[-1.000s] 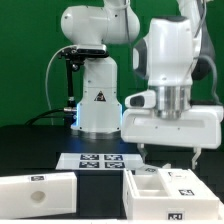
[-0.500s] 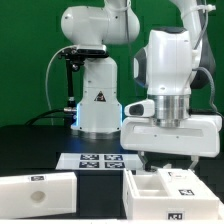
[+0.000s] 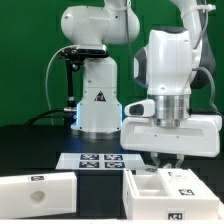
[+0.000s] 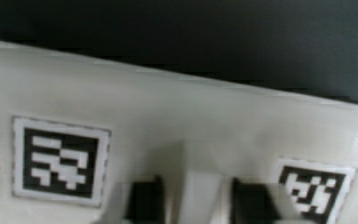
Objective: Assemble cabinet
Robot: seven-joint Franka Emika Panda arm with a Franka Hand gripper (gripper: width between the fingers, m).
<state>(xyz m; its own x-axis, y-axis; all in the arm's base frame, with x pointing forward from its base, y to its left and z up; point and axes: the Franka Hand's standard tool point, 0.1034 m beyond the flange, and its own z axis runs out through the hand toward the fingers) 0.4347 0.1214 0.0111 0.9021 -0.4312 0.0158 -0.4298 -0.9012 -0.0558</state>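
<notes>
Three white parts of the cabinet lie apart on the dark worktop, so by my reading the assembly has barely begun. One panel is already fitted over the right half of the box, and fitting the others is all still to do.

The box sits at the exterior view's lower right. It is half open on top, matte white, with inner walls dividing it into compartments and small black-and-white tags on its rim and front. A thick slab panel lies flat at the lower left, well apart from the box, with a small round hole in its front face. Between and behind them the marker board lies flat.

The arm's hand hangs behind the box, its tips down at a loose white panel there. In the wrist view two dark fingers stand apart over blurred white plastic carrying two tags. I cannot tell whether the jaws are merely spread or already pressing on the panel.
</notes>
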